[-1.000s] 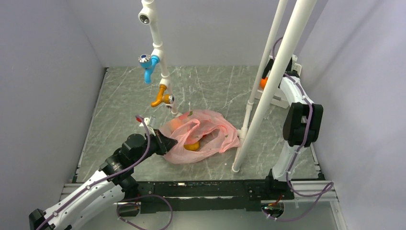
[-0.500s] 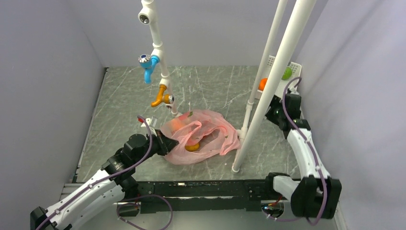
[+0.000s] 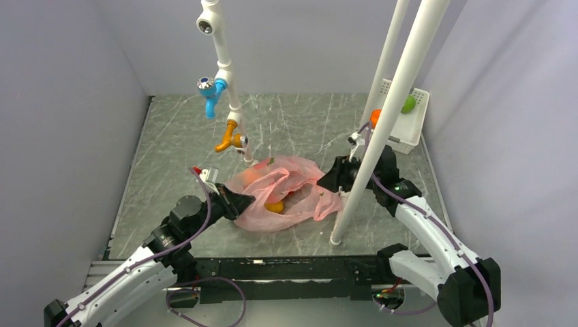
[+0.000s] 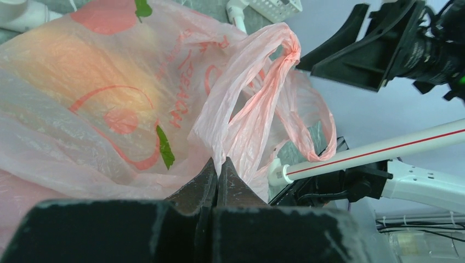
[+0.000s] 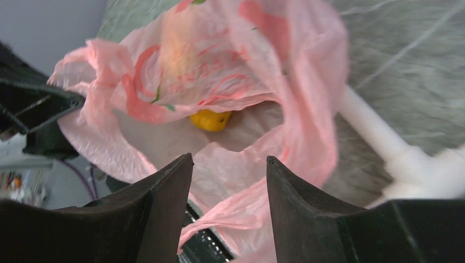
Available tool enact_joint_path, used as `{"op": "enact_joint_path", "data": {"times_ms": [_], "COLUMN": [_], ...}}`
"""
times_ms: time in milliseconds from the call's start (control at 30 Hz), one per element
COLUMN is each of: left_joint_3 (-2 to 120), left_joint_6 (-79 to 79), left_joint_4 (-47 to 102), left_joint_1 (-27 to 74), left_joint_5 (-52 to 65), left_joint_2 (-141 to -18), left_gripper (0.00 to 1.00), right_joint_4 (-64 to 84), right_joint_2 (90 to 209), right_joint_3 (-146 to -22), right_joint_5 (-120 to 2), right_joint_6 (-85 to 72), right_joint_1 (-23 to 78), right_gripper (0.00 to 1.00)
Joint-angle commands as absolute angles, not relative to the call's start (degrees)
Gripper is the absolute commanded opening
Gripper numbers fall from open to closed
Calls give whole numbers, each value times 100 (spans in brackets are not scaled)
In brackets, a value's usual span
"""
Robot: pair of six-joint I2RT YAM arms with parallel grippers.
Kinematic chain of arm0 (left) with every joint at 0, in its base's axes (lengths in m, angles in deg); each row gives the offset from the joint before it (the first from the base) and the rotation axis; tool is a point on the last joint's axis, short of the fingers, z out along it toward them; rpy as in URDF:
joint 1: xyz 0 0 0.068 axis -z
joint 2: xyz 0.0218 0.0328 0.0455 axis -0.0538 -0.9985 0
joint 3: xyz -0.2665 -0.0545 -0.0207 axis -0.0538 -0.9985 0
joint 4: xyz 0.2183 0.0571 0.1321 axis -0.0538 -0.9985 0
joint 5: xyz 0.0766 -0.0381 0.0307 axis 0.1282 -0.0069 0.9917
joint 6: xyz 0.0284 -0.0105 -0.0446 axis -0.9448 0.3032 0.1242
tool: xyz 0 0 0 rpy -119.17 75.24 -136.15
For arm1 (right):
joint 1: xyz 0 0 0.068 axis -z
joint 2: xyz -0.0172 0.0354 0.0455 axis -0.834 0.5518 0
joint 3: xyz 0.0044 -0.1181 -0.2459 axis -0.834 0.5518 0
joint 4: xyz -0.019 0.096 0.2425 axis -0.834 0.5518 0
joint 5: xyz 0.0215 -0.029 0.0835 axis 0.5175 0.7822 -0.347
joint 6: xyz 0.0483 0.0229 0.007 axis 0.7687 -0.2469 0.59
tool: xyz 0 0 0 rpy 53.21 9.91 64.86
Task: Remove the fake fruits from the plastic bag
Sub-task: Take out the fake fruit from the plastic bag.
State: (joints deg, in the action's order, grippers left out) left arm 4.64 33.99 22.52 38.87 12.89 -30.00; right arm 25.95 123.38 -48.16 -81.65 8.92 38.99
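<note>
The right wrist view looks into the open mouth of the pink plastic bag (image 5: 241, 60). A yellow-orange fake fruit (image 5: 210, 119) lies inside, just ahead of the right gripper (image 5: 229, 161), whose fingers are spread apart. The left wrist view shows only the bag's outside. There the left gripper (image 4: 217, 170) is closed, with bag film pinched between its tips, and a twisted handle (image 4: 274, 71) rises just beyond. From above, a white slotted basket (image 3: 407, 139) well behind the right gripper holds a lime-green fruit (image 3: 407, 103) and an orange fruit (image 3: 375, 117).
</note>
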Motion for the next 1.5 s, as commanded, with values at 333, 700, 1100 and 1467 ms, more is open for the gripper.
{"op": "enact_joint_path", "data": {"times_ms": [333, 700, 1100, 1467], "left_joint_3": [564, 680, 640, 538], "left_joint_6": [3141, 3084, 2979, 3105], "left_joint_4": [3183, 3310, 3181, 3246], "left_joint_1": [3867, 3866, 3872, 3871], "left_joint_5": [1245, 1069, 1133, 1096], "left_joint_2": [-2883, -2991, -2731, -2762], "left_gripper": [0, 0, 0, 0], "right_joint_4": [1612, 1154, 337, -106], "right_joint_2": [13816, 14919, 15518, 16068], "right_joint_3": [-5046, -5585, -5665, -6029], "right_joint_5": [-9217, -8815, -8101, -6918], "right_joint_6": [224, 82, 177, -554], "right_joint_1": [3026, 2224, 1905, 1882], "right_gripper": [52, 58, 58, 89]}}
